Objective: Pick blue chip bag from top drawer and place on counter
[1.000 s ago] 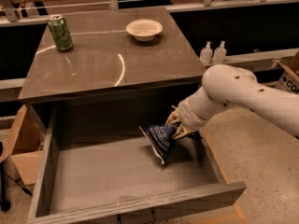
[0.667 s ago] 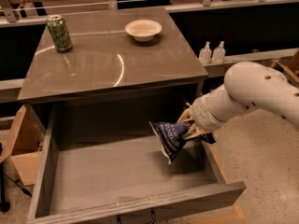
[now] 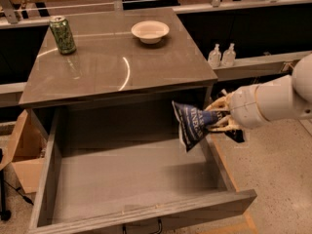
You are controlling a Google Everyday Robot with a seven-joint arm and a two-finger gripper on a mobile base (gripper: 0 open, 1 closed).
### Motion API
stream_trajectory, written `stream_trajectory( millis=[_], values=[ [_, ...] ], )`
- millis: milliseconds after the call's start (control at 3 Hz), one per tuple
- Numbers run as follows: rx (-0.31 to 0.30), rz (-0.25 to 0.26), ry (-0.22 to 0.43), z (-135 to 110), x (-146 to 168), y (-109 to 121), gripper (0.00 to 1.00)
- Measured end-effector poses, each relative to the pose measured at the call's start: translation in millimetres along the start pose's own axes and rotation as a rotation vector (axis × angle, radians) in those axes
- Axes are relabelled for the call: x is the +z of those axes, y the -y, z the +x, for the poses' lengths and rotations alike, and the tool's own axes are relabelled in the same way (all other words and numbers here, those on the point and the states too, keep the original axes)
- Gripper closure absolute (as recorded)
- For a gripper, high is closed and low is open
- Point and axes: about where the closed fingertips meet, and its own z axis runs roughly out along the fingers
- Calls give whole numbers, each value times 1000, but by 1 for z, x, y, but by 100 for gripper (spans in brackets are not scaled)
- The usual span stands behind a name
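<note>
The blue chip bag [image 3: 191, 123], dark navy with white lettering, hangs in the air above the right side of the open top drawer [image 3: 131, 172], just below the counter's front right corner. My gripper [image 3: 218, 117] is shut on the bag's right end, reaching in from the right on a white arm. The drawer is pulled out wide and nothing lies on its floor. The counter [image 3: 117, 57] is a glossy grey-brown top behind and above the drawer.
A green drink can [image 3: 63, 34] stands at the counter's back left. A white bowl [image 3: 150, 31] sits at the back centre. Two small clear bottles [image 3: 221, 55] stand on a ledge to the right. A cardboard box [image 3: 22, 155] sits on the floor at left.
My gripper has lifted the chip bag up off the drawer floor and moved it right, to near the drawer's right wall at counter-edge height.
</note>
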Motion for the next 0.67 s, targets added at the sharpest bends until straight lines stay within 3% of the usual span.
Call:
stream_trajectory(
  millis=[333,667],
  values=[
    [77,131,160,3,-33,35,100],
    [69,194,240,4,-44,65,100]
  ],
)
